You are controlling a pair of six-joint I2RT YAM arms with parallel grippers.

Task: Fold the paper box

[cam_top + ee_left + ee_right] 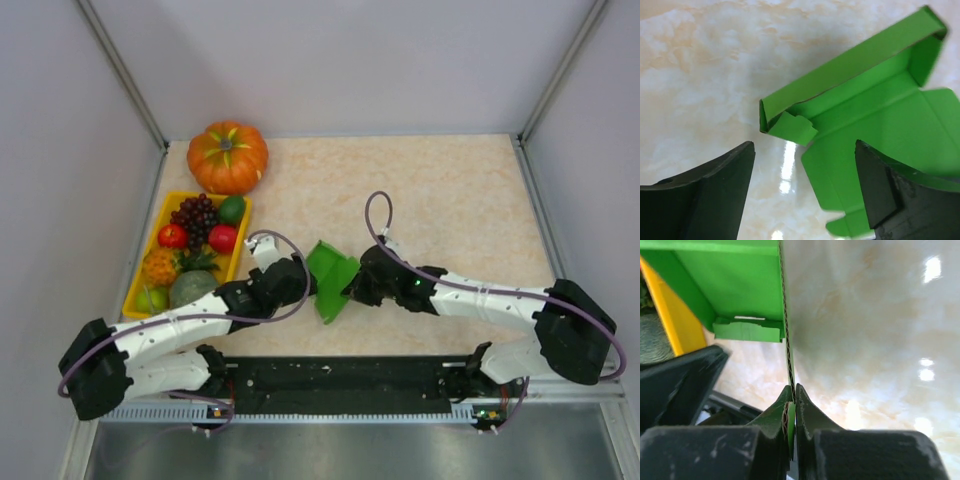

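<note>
Beige marbled table (450, 200): pumpkin (228, 157) far-left corner, yellow tray (136, 280) along left edge, paper box (332, 272) front-centre.

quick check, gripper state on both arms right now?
Left gripper: open, fingers wide apart, gripping nothing.
Right gripper: closed, pinching a wall edge of the green paper box.

From above, we could not make out the fingertips of the left gripper (308, 285) or the right gripper (348, 290), because their dark wrists covered both sides of the paper box (333, 270). In the left wrist view the box ran off the right edge, its lower corner blurred and partly behind that gripper. In the right wrist view the box was cut off at the top, its card edge vanished between the pinched fingers (812, 415), and the yellow tray (675, 330) left of the box showed only a strip.
</note>
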